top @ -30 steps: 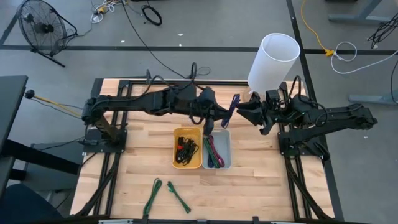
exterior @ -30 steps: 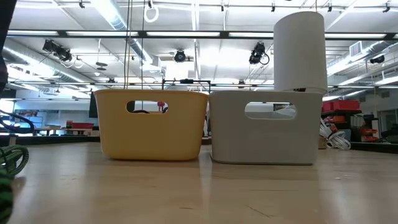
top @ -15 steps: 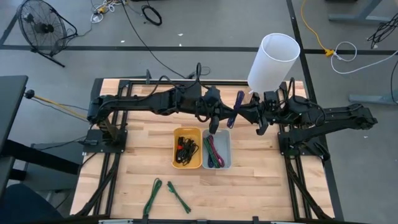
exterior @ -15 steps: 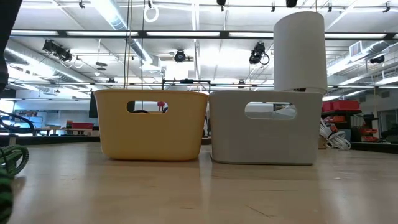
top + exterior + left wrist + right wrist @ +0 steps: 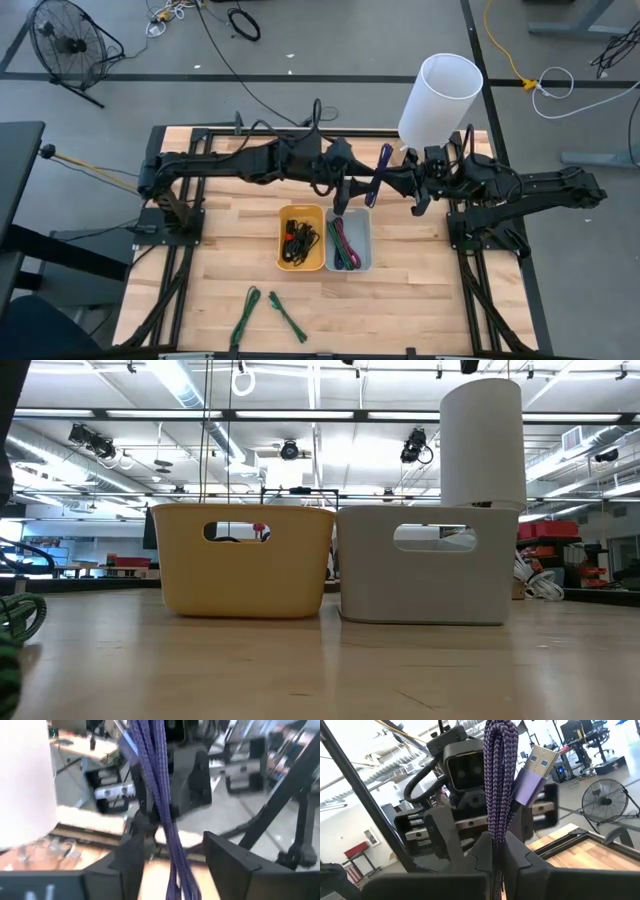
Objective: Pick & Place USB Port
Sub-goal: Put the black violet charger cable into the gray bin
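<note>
A purple braided USB cable (image 5: 378,170), folded into a bundle with a silver plug (image 5: 540,757), hangs in the air above the far end of the grey bin (image 5: 349,240). My right gripper (image 5: 392,181) comes from the table's right and is shut on it. My left gripper (image 5: 356,188) comes from the left and stands open, one finger on either side of the cable (image 5: 162,815), not touching it. The low view shows neither gripper. My right gripper pinches the folded cable bundle (image 5: 495,832), several strands together, between its two fingers. The fingers come roughly level from the table's right and lie across the strands. The looped end and the plug stand up above the fingers. The cable is lifted clear of the table and bins.
A yellow bin (image 5: 301,238) with dark cables stands beside the grey bin, which holds coloured cables. A tall white cylinder (image 5: 440,96) stands at the far right behind my right arm. Green cables (image 5: 266,312) lie near the table's front edge.
My right gripper has stayed at the purple cable and has shut on it. My left gripper, which held the cable, has opened and let go. The cable has stayed in the air at about the same place.
</note>
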Available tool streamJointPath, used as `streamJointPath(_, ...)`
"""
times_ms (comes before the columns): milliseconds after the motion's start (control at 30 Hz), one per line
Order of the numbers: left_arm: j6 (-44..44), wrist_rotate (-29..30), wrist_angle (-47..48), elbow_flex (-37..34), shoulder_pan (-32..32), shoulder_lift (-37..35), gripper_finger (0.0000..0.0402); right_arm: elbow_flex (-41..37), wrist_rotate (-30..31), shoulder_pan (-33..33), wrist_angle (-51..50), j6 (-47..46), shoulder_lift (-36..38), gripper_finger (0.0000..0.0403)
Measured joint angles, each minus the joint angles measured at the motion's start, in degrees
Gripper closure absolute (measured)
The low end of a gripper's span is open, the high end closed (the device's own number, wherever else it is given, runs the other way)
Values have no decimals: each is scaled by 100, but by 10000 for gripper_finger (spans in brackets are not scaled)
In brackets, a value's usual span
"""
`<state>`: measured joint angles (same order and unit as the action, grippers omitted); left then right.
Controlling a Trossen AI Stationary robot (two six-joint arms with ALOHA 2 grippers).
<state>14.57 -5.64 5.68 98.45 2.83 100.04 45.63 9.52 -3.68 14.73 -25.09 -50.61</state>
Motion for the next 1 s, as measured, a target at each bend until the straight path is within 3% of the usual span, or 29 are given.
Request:
streamJointPath(300,-607,536,1132,2,117,-634,140,0,63,-22,-1008,-1022,-141,394)
streamJointPath(600,-774,694,2056,7,114,-1099,147,-4,153,-195,-1674,-2232,-1103,394)
streamJointPath(1000,-602,696,3383,2,81,-1331,152,-4,-32,-303,-1609,-3307,-2640,394)
